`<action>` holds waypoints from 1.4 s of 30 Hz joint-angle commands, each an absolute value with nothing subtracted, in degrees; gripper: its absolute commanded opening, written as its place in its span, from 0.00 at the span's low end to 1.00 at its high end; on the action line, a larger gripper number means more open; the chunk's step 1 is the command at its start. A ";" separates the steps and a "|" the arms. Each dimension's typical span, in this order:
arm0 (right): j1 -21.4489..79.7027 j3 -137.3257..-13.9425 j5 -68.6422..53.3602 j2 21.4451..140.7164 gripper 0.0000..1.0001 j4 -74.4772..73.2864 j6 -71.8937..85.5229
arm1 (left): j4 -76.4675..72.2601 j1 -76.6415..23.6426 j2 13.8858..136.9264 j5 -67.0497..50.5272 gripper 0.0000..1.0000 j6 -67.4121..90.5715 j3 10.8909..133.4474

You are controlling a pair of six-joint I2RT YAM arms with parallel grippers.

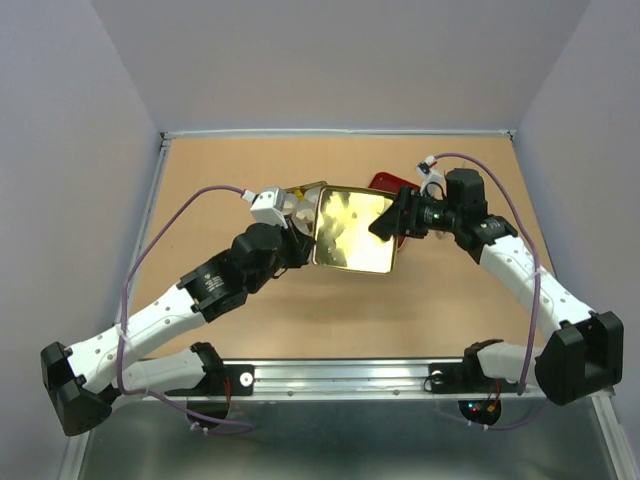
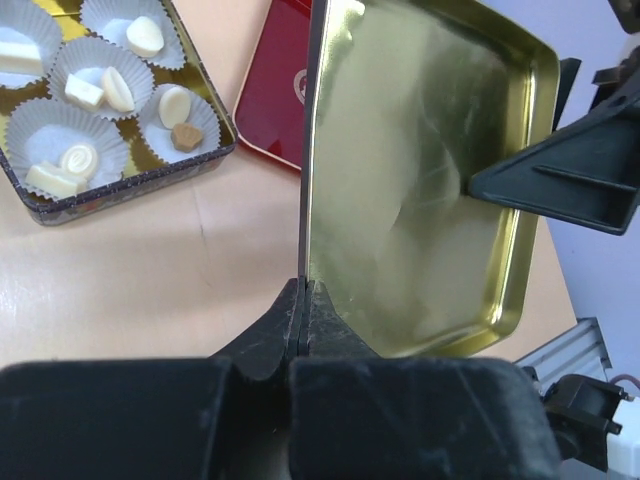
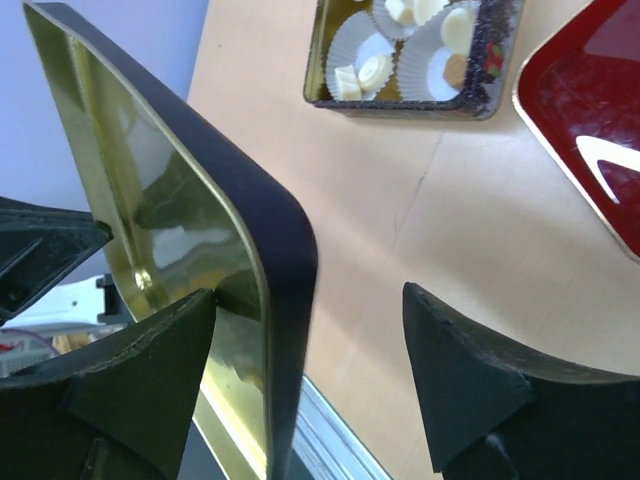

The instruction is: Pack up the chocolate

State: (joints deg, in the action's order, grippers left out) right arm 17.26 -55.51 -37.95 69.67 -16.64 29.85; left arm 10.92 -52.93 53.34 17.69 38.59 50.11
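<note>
Lid [image 2: 420, 170] pinched edge-on by left gripper [image 2: 303, 292], right gripper [image 3: 308, 297] spread (rim between fingers), chocolate [image 2: 118, 88] in open tin [image 2: 130, 182].

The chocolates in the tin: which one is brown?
The little heart-shaped piece, in the paper cup nearest the red tray. All the rest in view look cream-white.

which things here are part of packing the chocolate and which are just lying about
Part of the job: chocolate, tin with paper cups, gold lid clamped in the left end effector, right end effector open at its other edge.
Lying about: red tray on the table beside the tin.
</note>
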 commanded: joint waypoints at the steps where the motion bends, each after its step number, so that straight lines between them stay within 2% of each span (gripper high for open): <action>1: 18.11 -54.67 -42.36 70.14 0.79 -9.59 31.72 | 5.01 -53.17 52.21 15.21 0.00 37.62 50.10; 3: 18.19 -54.75 -44.28 70.31 0.73 -7.65 32.87 | 4.83 -53.17 52.21 15.12 0.00 37.44 50.10; 4: 18.11 -55.02 -44.73 70.40 0.65 -7.12 33.22 | 4.57 -53.17 52.12 15.12 0.00 37.01 50.10; 6: 18.19 -55.37 -45.88 70.58 0.58 -6.24 33.92 | 4.40 -53.17 51.86 15.55 0.00 36.65 50.10; 7: 18.19 -55.63 -46.23 70.66 0.50 -6.07 34.27 | 4.22 -53.17 51.77 15.64 0.00 36.56 50.18; 11: 18.19 -56.07 -48.16 71.01 0.38 -4.84 36.56 | 3.69 -53.17 50.98 16.52 0.04 36.30 49.83; 16: 18.19 -56.43 -48.25 70.23 0.29 -4.48 39.10 | 2.99 -53.17 48.35 18.63 0.25 36.04 49.04; 22: 18.28 -56.60 -50.01 70.31 0.18 -3.69 40.78 | -1.22 -53.09 44.30 18.81 0.38 34.19 46.76; 25: 18.28 -56.95 -50.97 70.23 0.15 -3.34 41.92 | -4.03 -53.09 43.24 16.19 0.44 32.62 45.18; 31: 18.28 -58.44 -51.07 69.61 0.11 -2.64 44.29 | -10.70 -52.65 43.59 10.47 0.46 33.22 42.11; 42: 18.28 -61.96 -51.59 67.85 0.11 -1.32 48.34 | -8.00 -50.36 39.38 13.89 0.55 35.59 40.08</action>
State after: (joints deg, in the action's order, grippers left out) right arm 17.76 -57.12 -49.28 70.35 -5.87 46.13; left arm -5.74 -50.94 41.39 12.82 35.05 40.42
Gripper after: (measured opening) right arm 0.218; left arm 0.541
